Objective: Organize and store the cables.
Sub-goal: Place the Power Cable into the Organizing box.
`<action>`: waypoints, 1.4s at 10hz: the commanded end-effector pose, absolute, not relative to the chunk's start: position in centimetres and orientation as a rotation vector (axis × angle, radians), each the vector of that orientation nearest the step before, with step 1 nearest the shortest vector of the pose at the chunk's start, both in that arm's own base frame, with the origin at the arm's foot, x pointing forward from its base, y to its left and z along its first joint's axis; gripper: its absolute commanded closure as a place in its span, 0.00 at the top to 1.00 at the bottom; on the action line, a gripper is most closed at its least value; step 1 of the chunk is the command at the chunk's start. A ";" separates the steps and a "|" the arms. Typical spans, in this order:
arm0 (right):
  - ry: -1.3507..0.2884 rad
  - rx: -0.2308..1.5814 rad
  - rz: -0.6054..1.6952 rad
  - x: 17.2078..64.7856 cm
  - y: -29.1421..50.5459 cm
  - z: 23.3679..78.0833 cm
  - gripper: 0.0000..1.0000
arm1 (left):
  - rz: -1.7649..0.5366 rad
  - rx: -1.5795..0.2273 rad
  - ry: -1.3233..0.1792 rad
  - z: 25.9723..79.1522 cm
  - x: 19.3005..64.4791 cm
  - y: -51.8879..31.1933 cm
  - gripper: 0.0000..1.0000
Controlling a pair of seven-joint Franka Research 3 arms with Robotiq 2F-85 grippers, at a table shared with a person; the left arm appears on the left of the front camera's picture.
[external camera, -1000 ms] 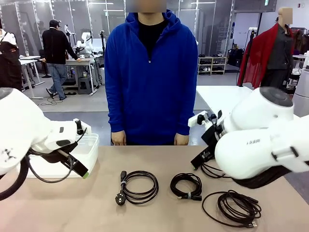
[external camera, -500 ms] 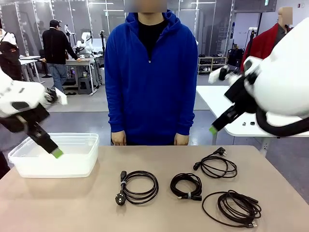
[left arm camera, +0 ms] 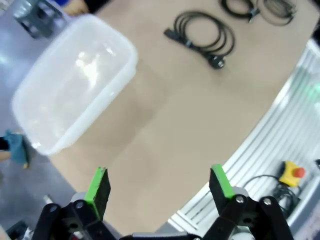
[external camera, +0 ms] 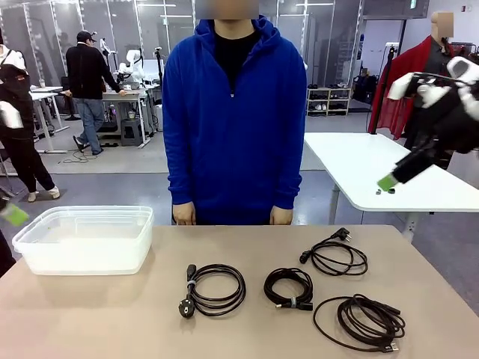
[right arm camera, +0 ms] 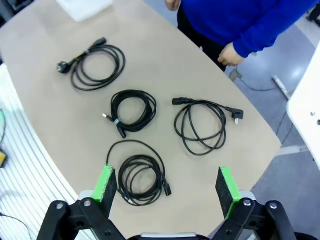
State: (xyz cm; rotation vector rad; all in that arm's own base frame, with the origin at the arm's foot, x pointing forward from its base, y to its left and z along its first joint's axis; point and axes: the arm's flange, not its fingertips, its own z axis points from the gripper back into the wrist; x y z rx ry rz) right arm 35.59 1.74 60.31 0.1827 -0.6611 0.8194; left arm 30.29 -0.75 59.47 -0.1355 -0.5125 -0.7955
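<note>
My right end effector (right arm camera: pixel 167 186) hangs high, jaws spread wide, holding nothing; below it 4 coiled cables (right arm camera: pixel 150 107) lie flat on the surface (right arm camera: pixel 60 125) – the nearest coil (right arm camera: pixel 127 182) straight ahead between my fingers (right arm camera: pixel 106 182), round, no long axis. My left end effector (left arm camera: pixel 160 181), equally wide and empty, faces the plastic tub (left arm camera: pixel 131 60); 1 plug-ended coil (left arm camera: pixel 197 46) lies well beyond – 2 more are cut off.

Bright, even overhead light. The cables (external camera: pixel 215 289) cast only faint, soft shadows on the desk (external camera: pixel 112 321). Front view: left fingers (external camera: pixel 13 215) at 9 o'clock and right fingers (external camera: pixel 387 182) at 3 o'clock are motion-smeared. Left wrist view is soft throughout, with glare on the bin (left arm camera: pixel 65 100) at 10 o'clock. Right wrist view is crisp, edges bowed.
</note>
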 end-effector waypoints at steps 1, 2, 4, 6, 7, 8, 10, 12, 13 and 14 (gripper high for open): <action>-0.684 0.233 0.809 33.6 -2.7 59.8 1.00 | -0.842 -0.136 -0.598 61.0 27.6 3.6 1.00; -0.719 0.237 0.784 31.4 -5.3 59.9 1.00 | -0.790 -0.137 -0.615 61.7 26.4 5.5 1.00; -0.740 0.219 0.712 29.2 -8.8 59.6 1.00 | -0.671 -0.149 -0.655 62.5 26.4 7.6 1.00; -0.768 0.221 0.687 28.1 -10.4 59.7 1.00 | -0.611 -0.132 -0.684 63.0 26.5 7.9 1.00; -0.751 0.221 0.681 27.7 -10.2 59.7 1.00 | -0.594 -0.138 -0.678 63.5 26.2 8.0 1.00; -0.766 0.234 0.667 28.1 -10.1 59.6 1.00 | -0.602 -0.156 -0.685 63.3 26.3 7.7 1.00; -0.764 0.220 0.662 27.9 -10.7 60.3 1.00 | -0.629 -0.145 -0.675 62.7 25.8 8.5 1.00; -0.764 0.220 0.662 27.9 -10.7 60.3 1.00 | -0.629 -0.145 -0.675 62.7 25.8 8.5 1.00; -0.764 0.220 0.662 27.9 -10.7 60.3 1.00 | -0.629 -0.145 -0.675 62.7 25.8 8.5 1.00; -0.764 0.220 0.662 27.9 -10.7 60.3 1.00 | -0.629 -0.145 -0.675 62.7 25.8 8.5 1.00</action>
